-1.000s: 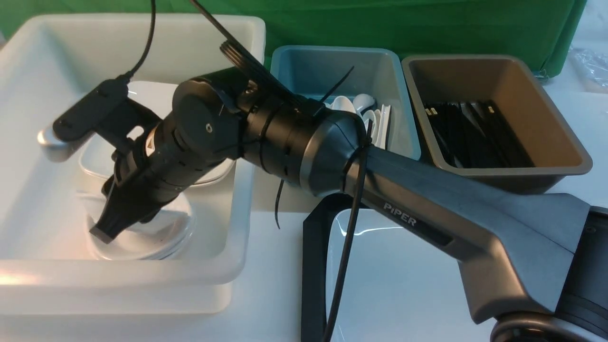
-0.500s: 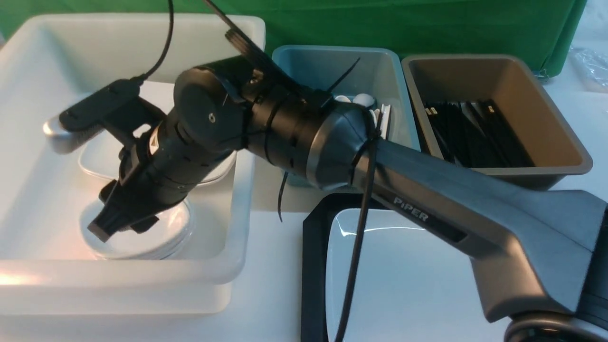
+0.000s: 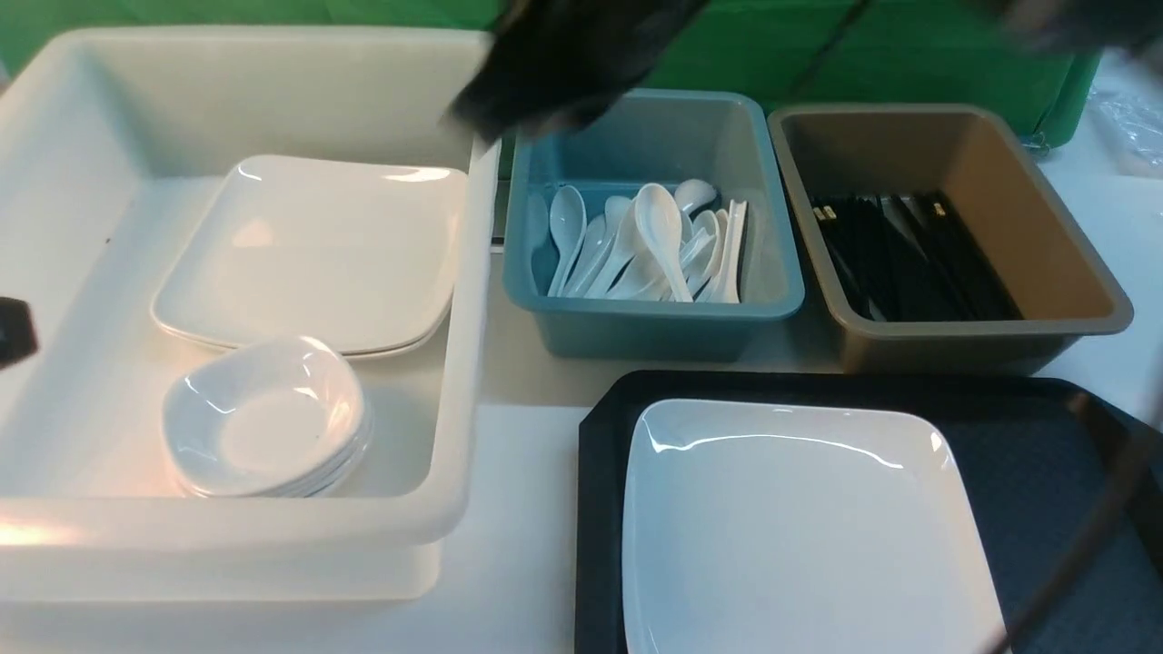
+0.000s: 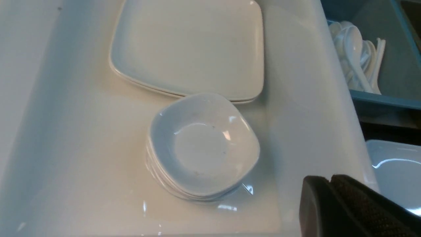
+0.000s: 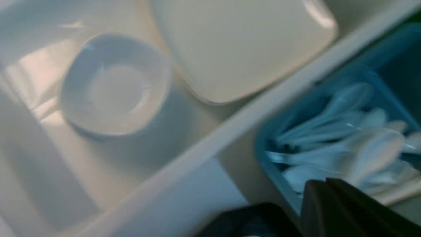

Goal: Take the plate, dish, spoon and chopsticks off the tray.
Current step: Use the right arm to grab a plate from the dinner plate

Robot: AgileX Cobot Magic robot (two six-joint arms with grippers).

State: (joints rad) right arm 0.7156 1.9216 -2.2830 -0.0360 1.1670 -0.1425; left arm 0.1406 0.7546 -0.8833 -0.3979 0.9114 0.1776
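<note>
- Your plate [image 3: 800, 527] lies flat on the left part of the tray [image 3: 1027, 454]. Its far edge runs side to side, along the tray's far rim.
- The front view cuts off the plate's near end, so you cannot tell which way its long axis runs.
- The top dish [image 3: 268, 422] sits hollow side up on a stack in the near part of the white bin [image 3: 227, 531], just in front of two large plates [image 3: 313, 250] stacked there.
- The spoons [image 3: 654, 236] in the blue bin [image 3: 654, 331] lie lengthwise from near to far, bowls towards the far wall.
- The chopsticks [image 3: 909, 259] in the brown bin [image 3: 981, 341] also run roughly near to far.
- The left gripper [image 4: 330, 179] has its fingers pressed together with nothing between them. It hangs at the white bin's left side and touches nothing.
- The right gripper [image 5: 325, 181] also has its fingers closed on each other and carries nothing. Below it you see the blue bin's corner.
- The front view gives you the right arm [image 3: 563, 64] only as a dark blur at the top, above the gap between the white and blue bins, so only its wrist view shows the fingers.
- Only the front view shows the brown bin and most of the tray. The left wrist view catches just one corner of the plate, and the right wrist view is smeared throughout.
</note>
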